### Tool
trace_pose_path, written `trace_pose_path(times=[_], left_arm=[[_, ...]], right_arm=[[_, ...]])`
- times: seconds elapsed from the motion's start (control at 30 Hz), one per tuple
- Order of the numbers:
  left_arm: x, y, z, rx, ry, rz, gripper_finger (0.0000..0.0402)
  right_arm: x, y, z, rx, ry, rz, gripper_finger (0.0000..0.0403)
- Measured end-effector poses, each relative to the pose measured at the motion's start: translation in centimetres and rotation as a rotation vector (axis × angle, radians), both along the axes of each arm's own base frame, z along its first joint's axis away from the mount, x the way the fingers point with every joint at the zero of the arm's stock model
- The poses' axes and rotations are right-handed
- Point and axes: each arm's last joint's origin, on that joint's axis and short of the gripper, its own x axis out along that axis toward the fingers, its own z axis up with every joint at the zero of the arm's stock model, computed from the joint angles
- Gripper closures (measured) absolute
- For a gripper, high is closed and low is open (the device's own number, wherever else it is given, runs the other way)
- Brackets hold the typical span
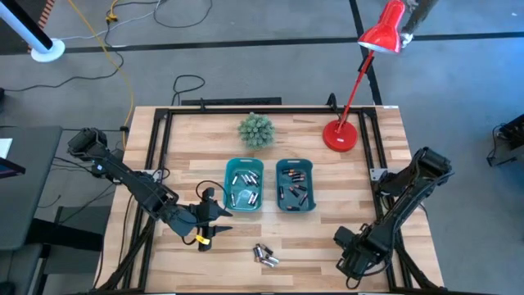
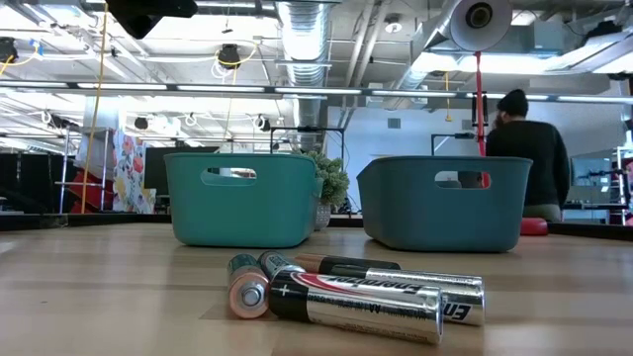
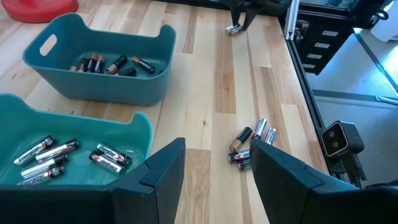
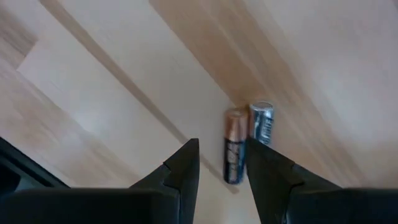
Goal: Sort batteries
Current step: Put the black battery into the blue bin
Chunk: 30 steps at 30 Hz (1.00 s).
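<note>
Batteries (image 4: 235,146) sit between your right tool (image 4: 222,163) fingers, unclenched; left tool (image 1: 214,211), released, at the table's seven o'clock.

Light wood table (image 1: 205,131) with a black frame round its edge. Red desk lamp (image 1: 360,78), round base on the far right part of the table, shade leaning out past the edge. Small green spiky plant (image 1: 256,129) far centre, behind the bins. Yellow cable (image 1: 115,49) on grey floor. Person (image 2: 524,148) in dark top beyond the table, back turned, probably seated.
</note>
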Motion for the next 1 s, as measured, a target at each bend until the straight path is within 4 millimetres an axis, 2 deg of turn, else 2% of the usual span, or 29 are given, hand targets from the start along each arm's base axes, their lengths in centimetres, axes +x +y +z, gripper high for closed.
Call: trace_pose_path(times=[0.67,0.8,1.0], left_arm=[[0.0,0.0,-0.1,0.005,0.007,0.0,0.0225],[-0.1,0.0,-0.1,0.01,0.014,-0.001,0.0225],[-0.1,0.1,-0.2,0.014,0.019,0.0,0.0225]], right_arm=[[0.4,0.7,-2.5,-0.042,0.063,0.018,0.0261],[0.4,0.7,-2.6,-0.047,0.069,0.026,0.0288],[0.4,0.7,-2.7,-0.048,0.071,0.046,0.0364]])
